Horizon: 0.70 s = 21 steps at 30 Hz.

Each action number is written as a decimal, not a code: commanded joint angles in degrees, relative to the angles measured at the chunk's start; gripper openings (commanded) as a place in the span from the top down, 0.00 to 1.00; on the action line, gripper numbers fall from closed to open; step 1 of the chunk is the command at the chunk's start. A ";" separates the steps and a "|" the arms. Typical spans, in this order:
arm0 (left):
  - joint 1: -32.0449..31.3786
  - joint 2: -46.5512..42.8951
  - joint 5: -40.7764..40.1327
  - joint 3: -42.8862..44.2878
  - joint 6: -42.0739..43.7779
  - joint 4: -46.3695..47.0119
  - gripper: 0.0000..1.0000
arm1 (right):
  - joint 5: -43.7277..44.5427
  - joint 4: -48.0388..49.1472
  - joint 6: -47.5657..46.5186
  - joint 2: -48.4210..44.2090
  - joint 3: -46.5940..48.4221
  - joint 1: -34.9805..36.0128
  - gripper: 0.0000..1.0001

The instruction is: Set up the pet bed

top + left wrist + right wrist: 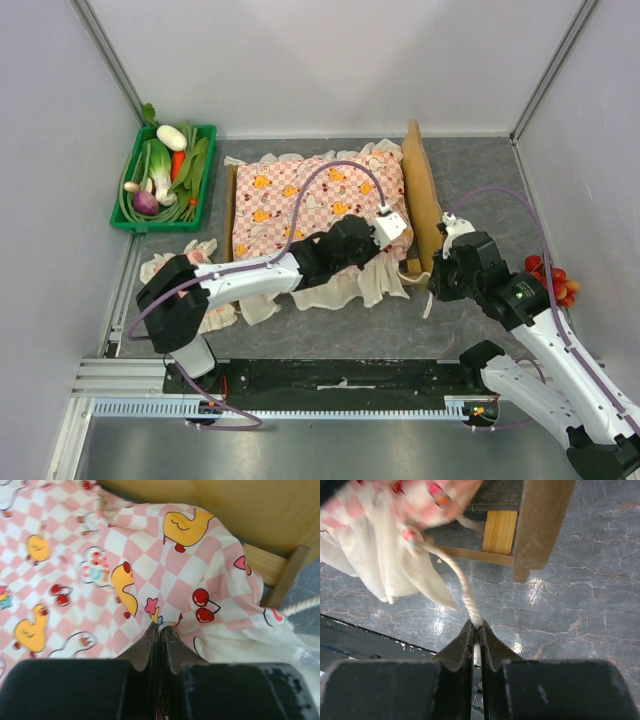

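Observation:
The pet bed (421,190) lies mid-table, its light-wood headboard at the right. The pink-checked mattress (318,205) lies on it, its white frill hanging over the near side. My left gripper (400,243) is shut on the mattress's near right corner; in the left wrist view the fingers (161,626) pinch a fold of the cloth (125,555) beside the wooden frame (240,510). My right gripper (437,283) is shut on a white rope (462,580) that runs up to the mattress's near right corner and hangs above the table.
A green basket (128,215) of toy vegetables stands at the back left. A small pink frilled pillow (190,258) lies at the near left under my left arm. Red and orange toy pieces (552,280) lie by the right wall. White walls enclose the table.

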 commanded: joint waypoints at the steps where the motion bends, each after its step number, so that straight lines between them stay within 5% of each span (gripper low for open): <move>1: 7.62 -7.27 8.08 -3.32 -6.33 5.64 0.92 | -1.23 2.63 -1.45 -0.18 -0.40 0.10 0.88; 9: 18.36 -7.72 30.52 -4.21 -15.48 7.14 0.91 | -14.68 7.64 -5.50 0.34 -2.33 0.18 0.88; 21: 21.36 -5.17 39.50 -3.33 -18.56 7.67 0.92 | 0.07 14.75 -7.43 9.30 5.13 0.18 0.86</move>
